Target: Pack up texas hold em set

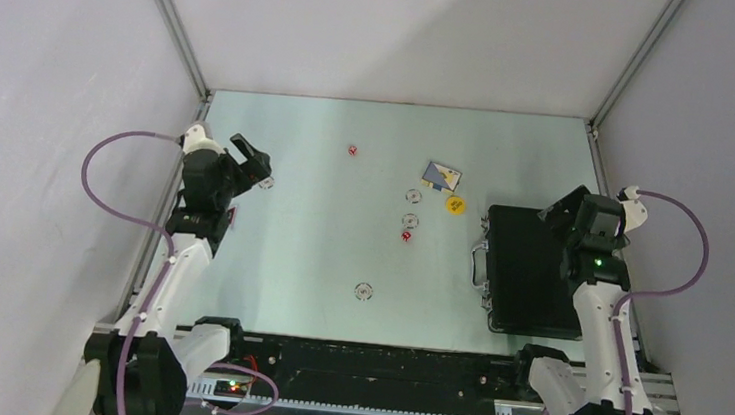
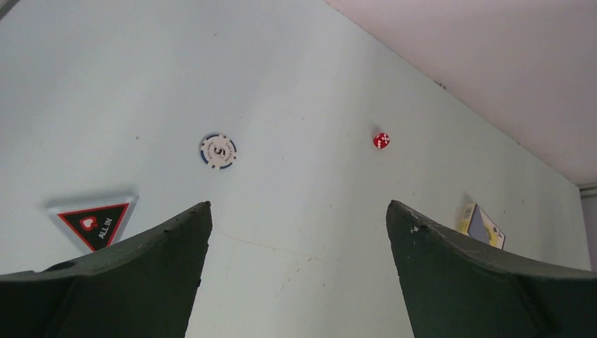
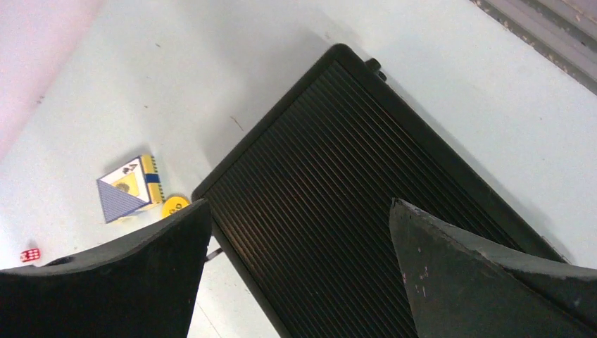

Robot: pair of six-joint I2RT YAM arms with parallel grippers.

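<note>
Top view, desk (image 1: 299, 252): pale surface carrying the whole set.
Top view, briefcase (image 1: 528, 282): black, closed and flat on the right side of the desk, with its silver handle (image 1: 480, 263) facing the desk centre.
Top view, right pincer (image 1: 566, 211): over the far end of the briefcase, released, grasping nothing.
Top view, left pincer (image 1: 252, 160): over the left side of the desk, released, empty.
Top view, loose pieces: the card deck (image 1: 441, 177) lies beyond the briefcase with the yellow disc (image 1: 455, 204) just beside it. Poker chips (image 1: 411, 220) are scattered mid-desk. One red die (image 1: 352, 150) lies farther out, and another (image 1: 406, 236) lies among the chips.

Left wrist view, left pincer (image 2: 298, 206): fingers spread wide, with bare desk between them.
Left wrist view, poker chip (image 2: 217, 151): white and blue, marked 5, ahead of the left finger.
Left wrist view, ALL IN triangle (image 2: 93, 222): flat, beside the left finger.
Left wrist view, red die (image 2: 381, 141): ahead on the right, with the card deck (image 2: 481, 227) at the right edge.

Right wrist view, right pincer (image 3: 299, 204): fingers spread wide above the ribbed lid of the briefcase (image 3: 366, 176). Contact cannot be told.
Right wrist view, card deck (image 3: 129, 189): left of the briefcase, touching the yellow disc (image 3: 174, 206).
Right wrist view, red die (image 3: 29, 255): at the left edge.
</note>
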